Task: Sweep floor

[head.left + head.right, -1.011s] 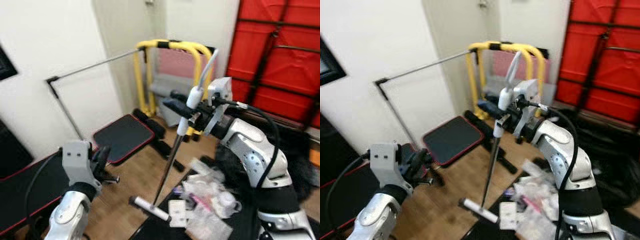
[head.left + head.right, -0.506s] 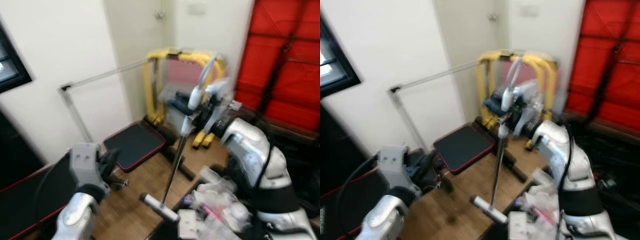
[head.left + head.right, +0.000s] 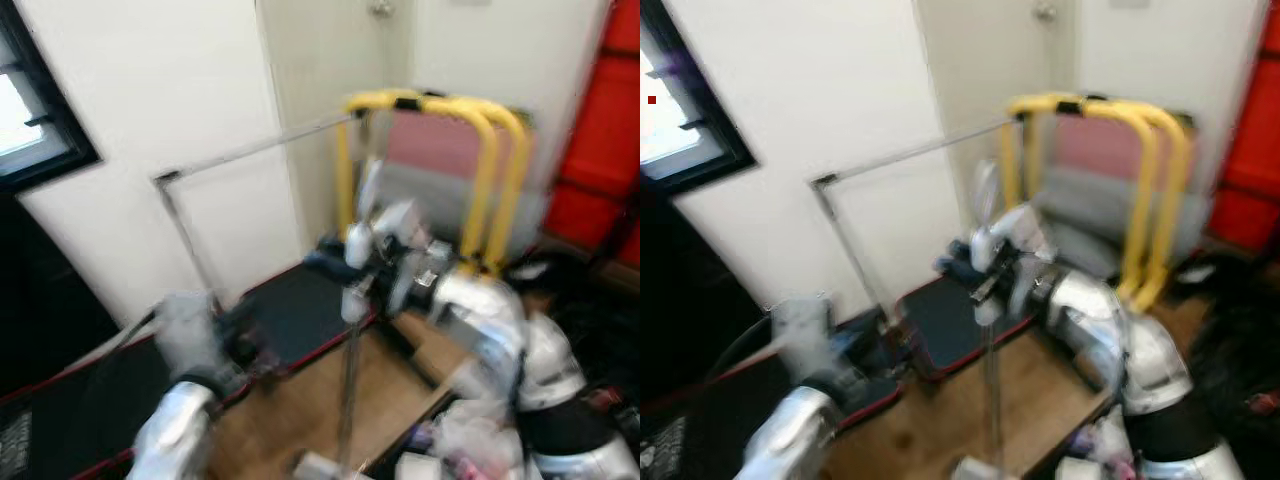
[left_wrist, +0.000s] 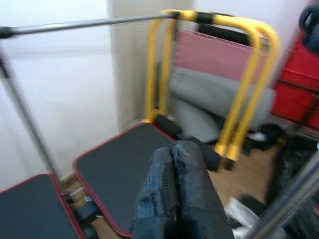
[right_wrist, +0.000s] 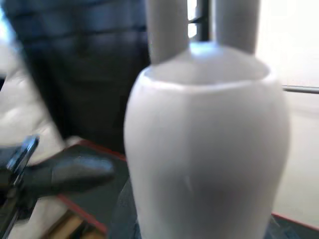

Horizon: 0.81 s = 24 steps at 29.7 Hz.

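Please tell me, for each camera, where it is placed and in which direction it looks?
Left and right eye views: on the head, looking forward and down; both arms, the right pincer gripping the broom handle.
Left wrist view: along the shut left pincer toward the yellow frame.
Right wrist view: against the broom's white grip.
Shared: yellow frame, black mat.

No legible text, label, brand, number or sign appears on any surface in these motion-blurred views.
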Available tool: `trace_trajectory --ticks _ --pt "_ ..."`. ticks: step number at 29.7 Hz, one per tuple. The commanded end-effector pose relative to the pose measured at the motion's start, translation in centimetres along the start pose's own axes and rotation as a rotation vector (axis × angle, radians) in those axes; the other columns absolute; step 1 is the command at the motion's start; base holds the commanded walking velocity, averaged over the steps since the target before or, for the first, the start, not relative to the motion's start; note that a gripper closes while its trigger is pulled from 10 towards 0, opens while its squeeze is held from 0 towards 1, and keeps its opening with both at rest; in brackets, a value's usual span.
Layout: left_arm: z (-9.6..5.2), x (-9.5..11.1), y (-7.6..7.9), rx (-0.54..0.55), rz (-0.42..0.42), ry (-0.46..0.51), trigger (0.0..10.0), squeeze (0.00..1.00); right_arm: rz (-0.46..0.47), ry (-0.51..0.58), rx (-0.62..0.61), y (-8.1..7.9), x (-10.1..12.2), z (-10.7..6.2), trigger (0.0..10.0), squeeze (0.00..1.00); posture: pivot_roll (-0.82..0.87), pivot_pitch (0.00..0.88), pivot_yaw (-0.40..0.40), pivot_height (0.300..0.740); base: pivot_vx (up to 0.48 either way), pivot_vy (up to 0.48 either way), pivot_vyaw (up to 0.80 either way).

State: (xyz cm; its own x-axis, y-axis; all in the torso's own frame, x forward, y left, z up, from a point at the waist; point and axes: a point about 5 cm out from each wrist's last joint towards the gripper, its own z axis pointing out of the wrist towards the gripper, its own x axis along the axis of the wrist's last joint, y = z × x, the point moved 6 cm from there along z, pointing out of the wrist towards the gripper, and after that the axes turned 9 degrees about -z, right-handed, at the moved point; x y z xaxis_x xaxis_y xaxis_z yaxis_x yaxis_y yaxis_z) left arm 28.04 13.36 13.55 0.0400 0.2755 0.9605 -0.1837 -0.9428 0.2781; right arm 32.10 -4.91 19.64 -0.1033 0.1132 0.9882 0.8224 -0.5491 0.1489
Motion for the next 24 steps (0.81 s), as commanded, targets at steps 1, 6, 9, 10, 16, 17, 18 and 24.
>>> trace_trajectory --ticks 1,6,9,10,16,17,18,24 --pt "-0.3 0.1 -1.0 0.033 0.022 0.000 10.0 0.00 -0.019 0.065 0.075 -1.8 1.7 0.8 10.0 0.00 0.00 0.042 0.023 0.740 0.337 0.000 0.80" --pt "-0.4 0.0 -1.0 0.036 0.021 -0.001 10.0 0.00 -0.012 0.051 0.111 -2.7 1.5 1.0 10.0 0.00 0.00 0.048 0.020 0.740 0.270 0.000 0.80" --pt "-0.3 -0.1 -1.1 0.046 0.023 -0.004 10.0 0.00 -0.008 0.043 0.130 -3.2 1.3 1.0 10.0 0.00 0.00 0.050 0.016 0.740 0.000 0.000 0.80" --pt "-0.3 -0.2 -1.2 0.051 0.025 -0.006 10.0 0.00 -0.006 0.039 0.141 -3.4 1.2 1.0 10.0 0.00 0.00 0.050 0.016 0.740 0.000 0.000 0.80" --pt "-0.3 -0.3 -1.1 0.054 0.030 -0.011 10.0 0.00 0.001 0.024 0.169 -4.0 1.0 1.0 10.0 0.00 0.00 0.054 0.007 0.740 0.000 0.000 0.80" --pt "-0.3 -0.3 -1.1 0.054 0.031 -0.013 10.0 0.00 0.002 0.021 0.162 -3.9 1.0 1.2 10.0 0.00 0.00 0.054 0.007 0.740 0.000 0.000 0.80" --pt "-0.4 -0.3 -1.1 0.055 0.031 -0.014 10.0 0.00 0.002 0.020 0.156 -3.8 1.0 1.3 10.0 0.00 0.00 0.054 0.007 0.740 0.000 0.000 0.80" --pt "-0.4 -0.5 -1.1 0.058 0.024 -0.021 10.0 0.00 -0.005 -0.023 -0.016 -1.1 0.2 2.1 10.0 0.00 0.01 0.055 0.006 0.740 0.000 0.000 0.13"
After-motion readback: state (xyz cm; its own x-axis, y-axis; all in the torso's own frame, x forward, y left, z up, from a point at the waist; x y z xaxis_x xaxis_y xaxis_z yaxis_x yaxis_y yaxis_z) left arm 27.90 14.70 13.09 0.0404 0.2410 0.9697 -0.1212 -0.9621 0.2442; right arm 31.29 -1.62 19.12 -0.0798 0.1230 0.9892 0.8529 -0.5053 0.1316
